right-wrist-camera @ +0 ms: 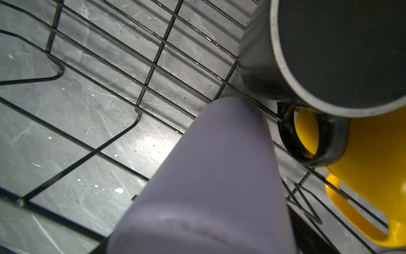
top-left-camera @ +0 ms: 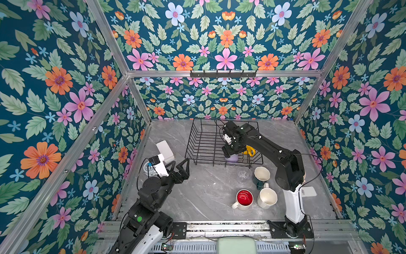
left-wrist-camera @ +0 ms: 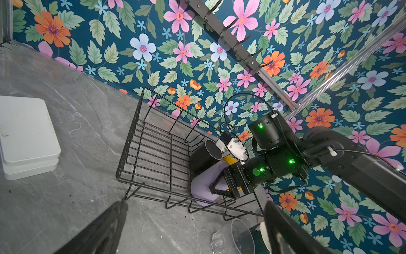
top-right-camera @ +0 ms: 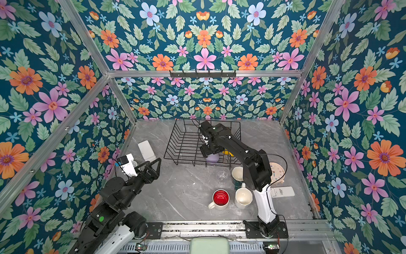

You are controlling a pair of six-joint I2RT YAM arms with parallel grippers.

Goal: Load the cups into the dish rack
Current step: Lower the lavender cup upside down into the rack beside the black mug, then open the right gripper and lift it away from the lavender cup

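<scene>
Right fingers (left-wrist-camera: 217, 191) straddle tilted lilac tumbler (left-wrist-camera: 201, 187) inside dish rack (top-left-camera: 204, 143), grip undeterminable; left fingers (left-wrist-camera: 103, 233) spread wide, empty, above desk (left-wrist-camera: 66, 132).

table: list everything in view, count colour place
dish rack: 1, black wire, back centre of table
lilac tumbler: 1, lilac, inside rack's front edge
yellow mug: 1, yellow, in rack, beside tumbler
black mug: 1, black, in rack
clear glass: 1, clear, table, front of rack
dark green mug: 1, green, cream inside, beside glass
red-inside mug: 1, white, near front
cream mug: 1, cream, beside it
box: 1, white, left of rack
clock: 1, pale, right side, partly hidden
left end effector: 1, black, open, over table
right end effector: 1, black, around lilac tumbler
</scene>
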